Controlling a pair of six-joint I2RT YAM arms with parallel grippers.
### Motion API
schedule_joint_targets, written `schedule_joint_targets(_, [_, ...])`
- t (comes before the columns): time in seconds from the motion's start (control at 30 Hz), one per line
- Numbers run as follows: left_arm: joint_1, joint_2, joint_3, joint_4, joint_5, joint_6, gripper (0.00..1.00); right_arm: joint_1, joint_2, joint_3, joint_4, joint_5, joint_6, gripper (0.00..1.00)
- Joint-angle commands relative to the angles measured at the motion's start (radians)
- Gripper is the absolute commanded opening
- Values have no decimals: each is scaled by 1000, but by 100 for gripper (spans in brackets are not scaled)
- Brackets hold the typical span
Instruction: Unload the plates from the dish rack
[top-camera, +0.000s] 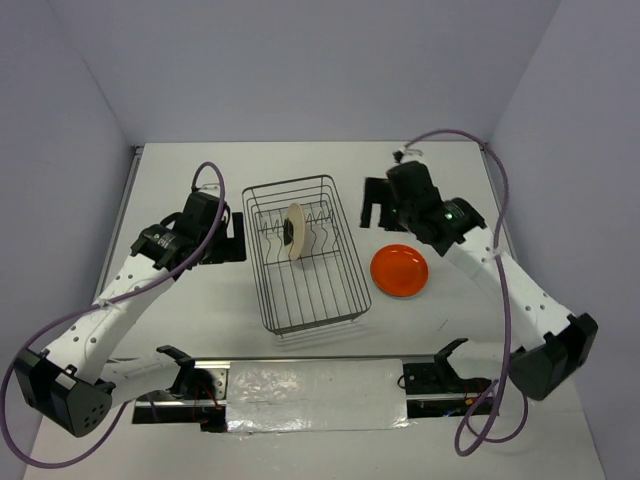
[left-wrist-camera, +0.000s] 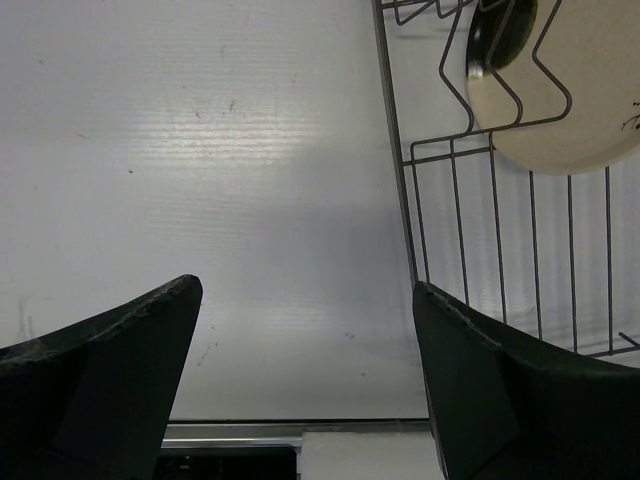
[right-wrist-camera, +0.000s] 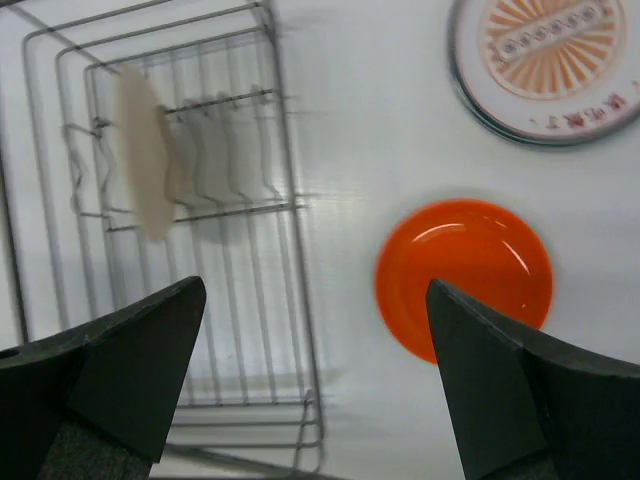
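Dark fingers (left-wrist-camera: 120, 380) of the left tool (left-wrist-camera: 306, 288) are standing wide apart, gripping nothing, and hanging over the bare white surface (left-wrist-camera: 200, 150) just left of the dish rack (top-camera: 310, 290). In the rack's far half, a cream plate (top-camera: 294, 231) with a dark brown patch is standing on edge among the zigzag prongs. Right of the rack, an orange plate (top-camera: 399, 270) is lying flat on the surface. The right tool (right-wrist-camera: 316, 288) is hovering above the gap between rack and orange plate, its fingers spread wide and holding nothing. A sunburst plate (right-wrist-camera: 545, 65) with a grey rim is lying flat near the orange one, not touching it.
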Motion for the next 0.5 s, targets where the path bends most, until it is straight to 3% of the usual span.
schedule_joint_targets(0.0, [5,-3,34,-4,-31,-26,99,144,228,274,-29,90,-45,98])
schedule_joint_targets(0.17, [7,-27,29,-21,-43,-23,99,316,555,629,-203,235,-38,95])
schedule_joint_targets(0.3, [8,-55,12,-27,-55,-20,99,340,789,879,-303,235,-28,80])
schedule_joint_targets(0.37, [11,-66,5,-35,-58,-16,99,346,881,923,-337,250,-24,67])
schedule_joint_targets(0.47, [14,-83,-2,-47,-68,-7,100,351,921,923,-331,269,-10,63])
